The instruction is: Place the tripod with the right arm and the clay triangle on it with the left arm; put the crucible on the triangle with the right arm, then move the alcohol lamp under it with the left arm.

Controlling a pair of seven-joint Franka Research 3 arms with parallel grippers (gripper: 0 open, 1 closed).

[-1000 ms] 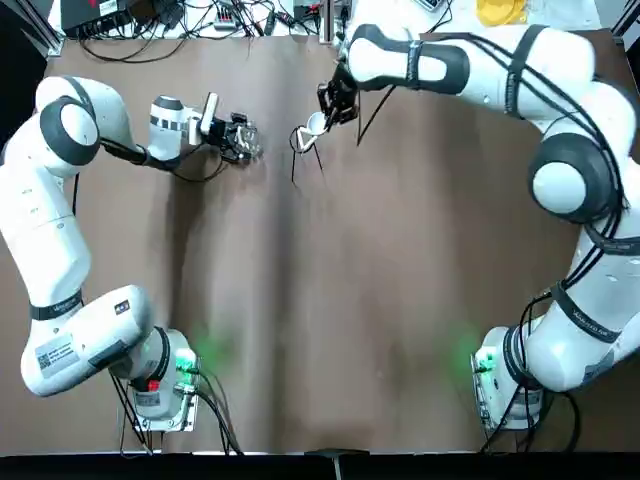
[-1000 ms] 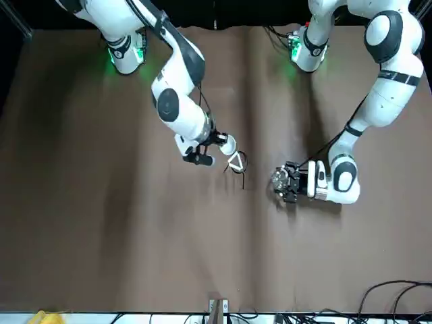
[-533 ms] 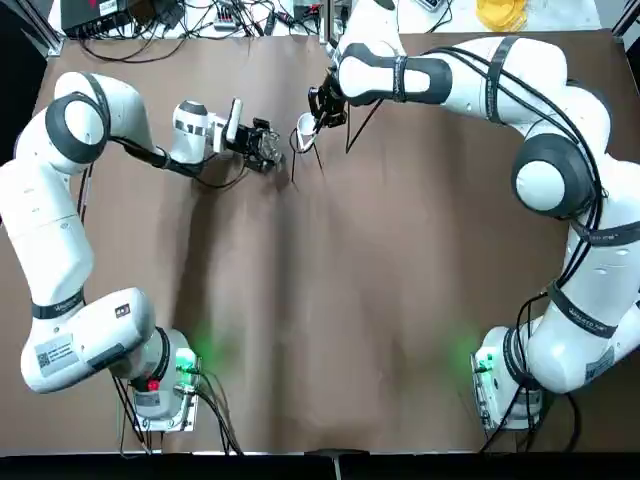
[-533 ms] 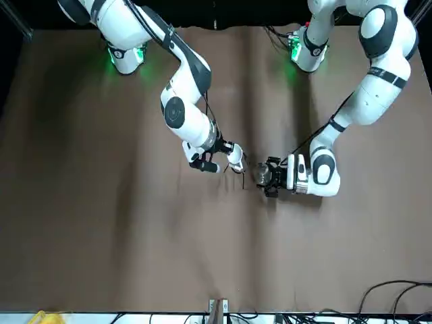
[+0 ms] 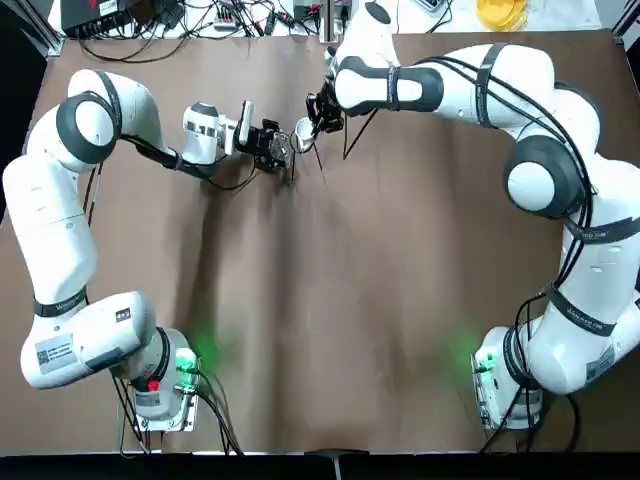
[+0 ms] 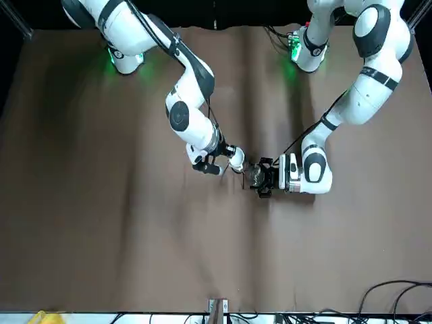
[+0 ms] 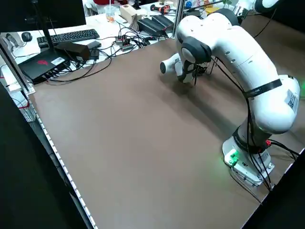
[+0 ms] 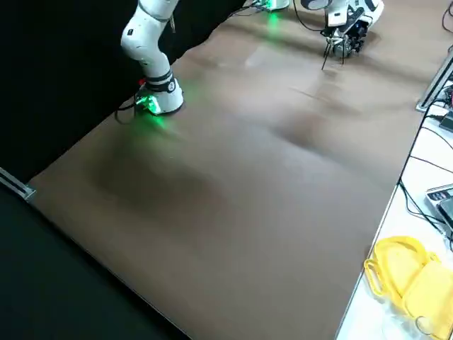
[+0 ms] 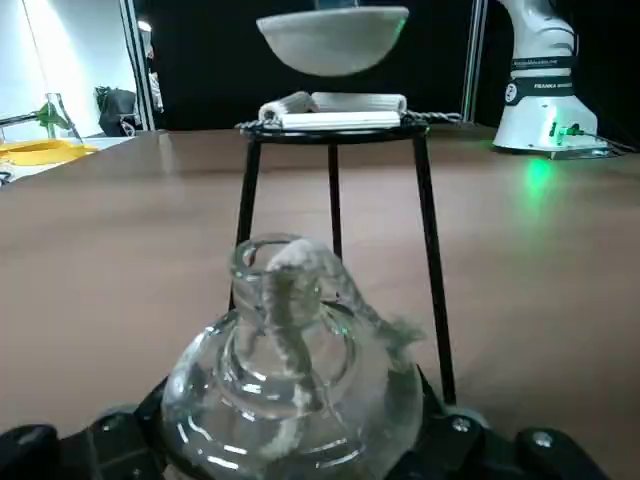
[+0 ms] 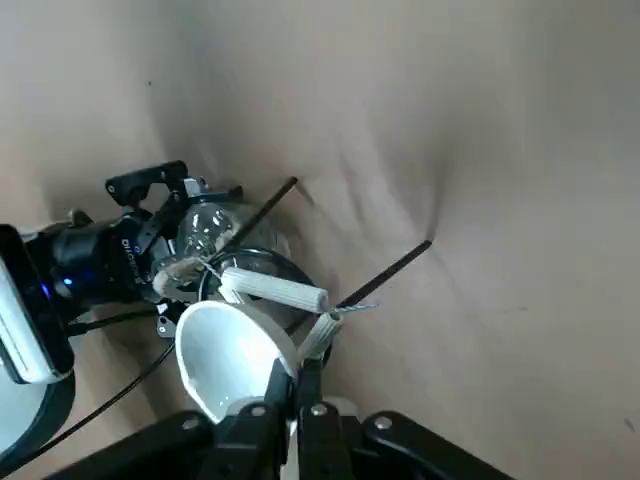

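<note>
The black wire tripod (image 9: 335, 190) stands at the table's far middle, with the white clay triangle (image 9: 335, 108) lying on its ring. My right gripper (image 5: 318, 115) is shut on the rim of the white crucible (image 10: 225, 360), which hangs just above the triangle with a small gap under it. Close to the tripod's legs, on the robot's left of them, sits the clear glass alcohol lamp (image 9: 290, 370) with its wick, and my left gripper (image 5: 280, 148) is shut on it. In the front view the lamp (image 6: 257, 175) is beside the crucible (image 6: 237, 159).
Cables and electronics (image 5: 200, 15) line the table's far edge, with a yellow object (image 5: 500, 10) at the far right. Both arm bases (image 5: 165, 385) glow green near the front edge. Brown table surface (image 5: 350, 320) spreads between them.
My left gripper has carried the lamp rightward until it is next to the tripod's legs. My right gripper has shifted slightly left with the crucible over the ring.
</note>
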